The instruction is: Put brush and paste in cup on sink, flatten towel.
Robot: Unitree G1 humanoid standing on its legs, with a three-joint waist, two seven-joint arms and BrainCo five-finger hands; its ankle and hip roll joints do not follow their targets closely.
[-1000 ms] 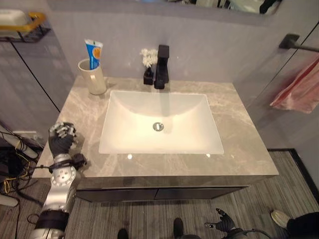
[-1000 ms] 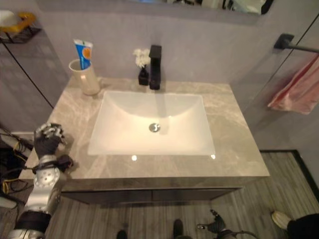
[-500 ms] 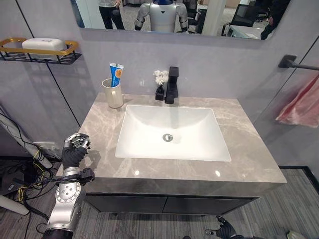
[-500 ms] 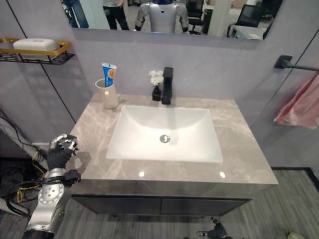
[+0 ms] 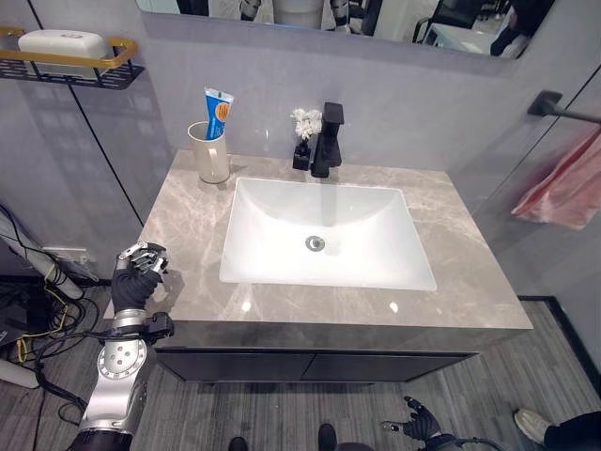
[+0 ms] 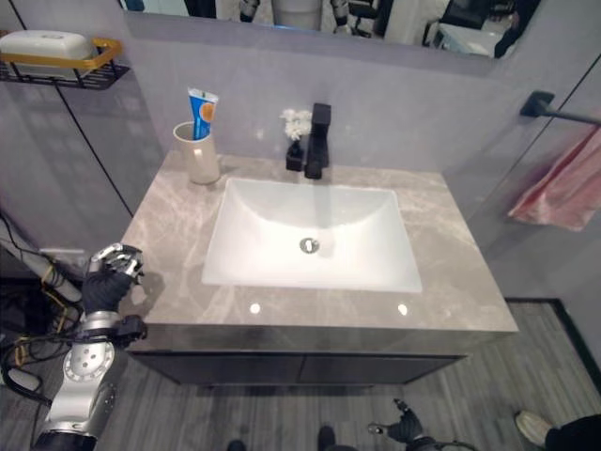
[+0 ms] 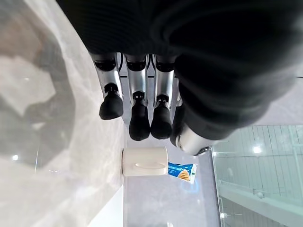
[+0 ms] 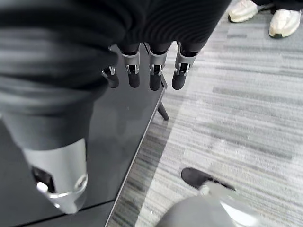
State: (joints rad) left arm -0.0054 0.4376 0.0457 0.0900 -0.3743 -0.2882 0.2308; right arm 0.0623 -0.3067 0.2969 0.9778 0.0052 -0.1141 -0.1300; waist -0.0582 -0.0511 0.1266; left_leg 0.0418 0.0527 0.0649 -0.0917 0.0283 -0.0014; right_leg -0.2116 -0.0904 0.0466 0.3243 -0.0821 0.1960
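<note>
The left hand (image 5: 137, 274) shows at the lower left of the left eye view, raised just off the left edge of the counter (image 5: 470, 272), with its fingers (image 7: 138, 113) curled toward the palm and nothing between them; its wrist view shows the dark tips bent in over the marbled stone, apart from it. The right hand (image 5: 414, 428) sits at the bottom edge, right of centre, below the counter top in front of the dark cabinet (image 5: 310, 365); in its own wrist view the fingers (image 8: 155, 73) hang loosely bent and hold nothing. The cream cup (image 5: 208, 152) stands upright at the upper left of the counter, near the back wall, with the blue and white toothpaste tube (image 5: 217, 111) standing in it, cap end down and leaning a little to the right. No brush shows in the cup. The pink towel (image 5: 566, 183) hangs bunched in folds from the black rail (image 5: 563, 107) at the right edge of the frame, well apart from both hands. The white basin (image 5: 326, 233) fills the middle of the counter, with the black tap (image 5: 327, 141) and a small dark bottle with white flowers (image 5: 303, 136) just beside it at the back. Bare stone runs along the left, right and front of the basin. A shelf with a gold rim (image 5: 70, 58) holds a white soap at the upper left. A person's shoes (image 8: 262, 14) show on the grey striped floor (image 5: 554, 357).
</note>
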